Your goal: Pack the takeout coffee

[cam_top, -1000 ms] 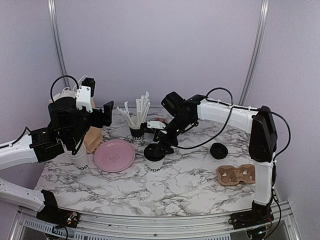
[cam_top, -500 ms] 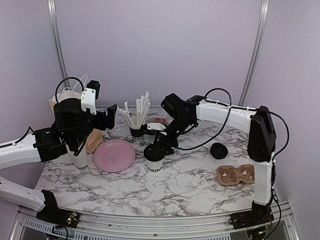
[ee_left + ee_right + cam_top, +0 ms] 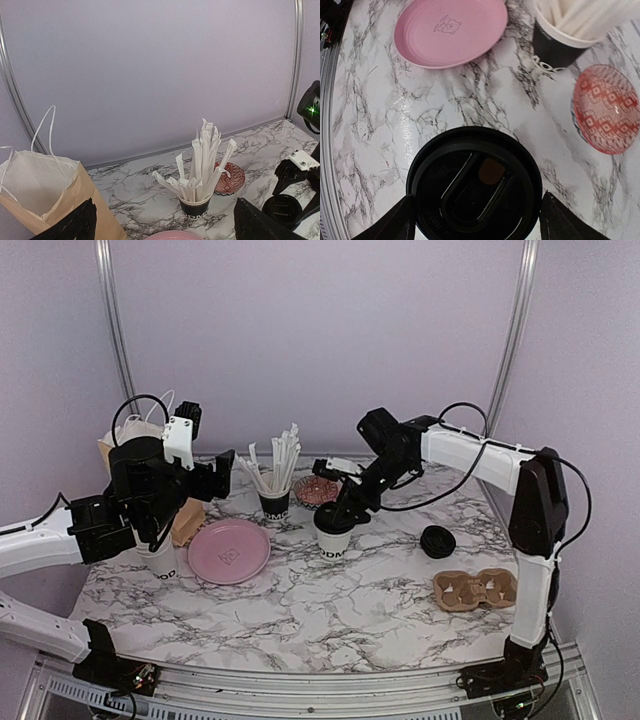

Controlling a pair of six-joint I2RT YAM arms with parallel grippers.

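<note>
The takeout coffee point(image 3: 333, 538), a white paper cup with black lettering and a round black lid point(image 3: 474, 187), is near the table's middle, just right of the straw cup. My right gripper point(image 3: 340, 508) comes down on it from above, its fingers point(image 3: 395, 225) pressed against both sides of the lid, shut on the cup. Whether the cup's base touches the marble I cannot tell. My left gripper point(image 3: 205, 478) hangs open and empty at the left, above the lidless cups, with the paper bag point(image 3: 45, 195) beside its left finger.
A black cup of white straws point(image 3: 275, 502), a pink plate point(image 3: 230, 550) and a red patterned dish point(image 3: 315, 490) surround the coffee. Lidless white cups point(image 3: 160, 560) stand at the left. A loose black lid point(image 3: 437, 540) and a cardboard cup carrier point(image 3: 475, 588) lie right.
My right gripper has closed on the coffee and carried it right and back, away from the pink plate. The left arm shifted slightly at first and has held still since.
</note>
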